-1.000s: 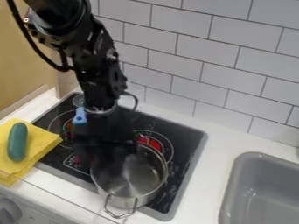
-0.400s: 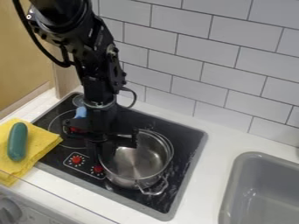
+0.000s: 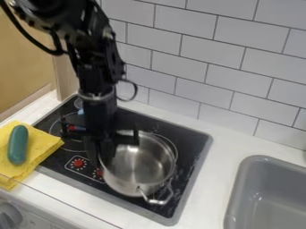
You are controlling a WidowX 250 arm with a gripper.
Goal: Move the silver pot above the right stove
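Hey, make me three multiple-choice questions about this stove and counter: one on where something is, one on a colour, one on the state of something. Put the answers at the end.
1. Where does the long green object lie?
A) on a plate
B) on the yellow cloth
C) in a basket

2. What colour is the sink?
A) red
B) blue
C) grey

3. How is the silver pot?
A) upright, without a lid
B) upside down
C) upright, with its lid on

Answers:
1: B, the cloth spreads out beneath it, left of the cooktop.
2: C, its rim and basin are both grey.
3: A, its round mouth faces up and the bare metal inside shows.
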